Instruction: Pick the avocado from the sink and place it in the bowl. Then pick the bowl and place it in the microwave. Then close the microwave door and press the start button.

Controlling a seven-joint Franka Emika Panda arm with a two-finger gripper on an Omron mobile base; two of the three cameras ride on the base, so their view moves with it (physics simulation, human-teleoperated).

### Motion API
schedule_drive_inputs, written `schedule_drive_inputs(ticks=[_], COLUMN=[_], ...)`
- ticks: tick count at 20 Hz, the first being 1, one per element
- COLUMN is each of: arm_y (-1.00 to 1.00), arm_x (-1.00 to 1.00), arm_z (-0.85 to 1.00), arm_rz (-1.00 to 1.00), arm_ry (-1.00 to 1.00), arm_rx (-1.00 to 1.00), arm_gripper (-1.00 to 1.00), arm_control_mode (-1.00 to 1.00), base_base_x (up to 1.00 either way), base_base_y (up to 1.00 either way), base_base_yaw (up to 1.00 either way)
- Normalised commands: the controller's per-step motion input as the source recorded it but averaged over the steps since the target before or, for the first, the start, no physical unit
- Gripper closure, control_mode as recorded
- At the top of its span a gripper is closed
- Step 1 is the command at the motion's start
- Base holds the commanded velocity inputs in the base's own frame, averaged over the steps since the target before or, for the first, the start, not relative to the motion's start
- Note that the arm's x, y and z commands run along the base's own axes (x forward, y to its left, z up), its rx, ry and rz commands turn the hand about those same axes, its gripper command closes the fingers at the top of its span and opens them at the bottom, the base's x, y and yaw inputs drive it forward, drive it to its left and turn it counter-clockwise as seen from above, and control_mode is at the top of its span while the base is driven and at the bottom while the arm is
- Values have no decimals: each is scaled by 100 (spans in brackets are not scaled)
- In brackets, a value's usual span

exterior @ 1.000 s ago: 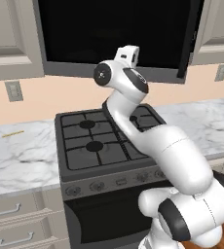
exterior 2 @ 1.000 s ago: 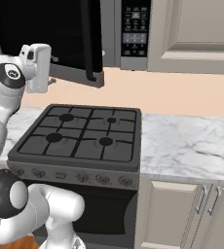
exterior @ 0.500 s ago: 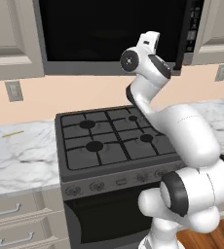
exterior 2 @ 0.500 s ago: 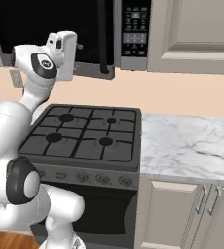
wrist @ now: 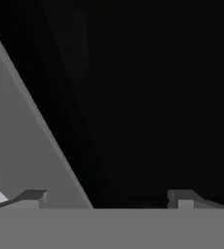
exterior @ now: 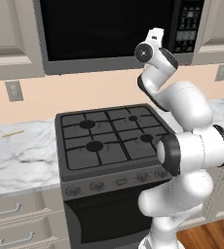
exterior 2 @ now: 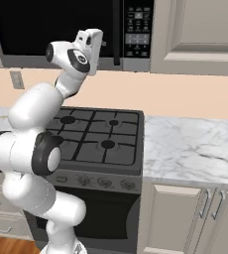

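One white robot arm reaches up to the microwave [exterior: 119, 34] above a stove [exterior 2: 93, 141]. Its gripper [wrist: 106, 197] is spread wide, holding nothing, close against the microwave door [exterior 2: 61, 27], apparently shut. Likely next step: moving right to press start on the keypad [exterior 2: 137, 27].

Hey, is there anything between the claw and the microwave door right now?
Nothing visible stands between them. The claw is raised in front of the microwave door, and in the hand view its open tips face dark glass with nothing in the gap. The stove sits well below the arm.
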Motion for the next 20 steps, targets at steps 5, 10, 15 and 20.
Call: schedule_drive_inputs(ticks=[5, 10, 15, 20], arm_y=[-39, -28, -3, -31], arm_x=[59, -27, -100, -100], arm_z=[0, 0, 0, 0], arm_rz=[8, 12, 23, 33], arm_ry=[1, 0, -3, -1], arm_rx=[3, 5, 7, 6], arm_gripper=[-100, -100, -100, -100], arm_control_mode=[-100, -100, -100, -100], base_base_x=[0, 0, 0, 0], base_base_y=[0, 0, 0, 0], base_base_yaw=[0, 0, 0, 0])
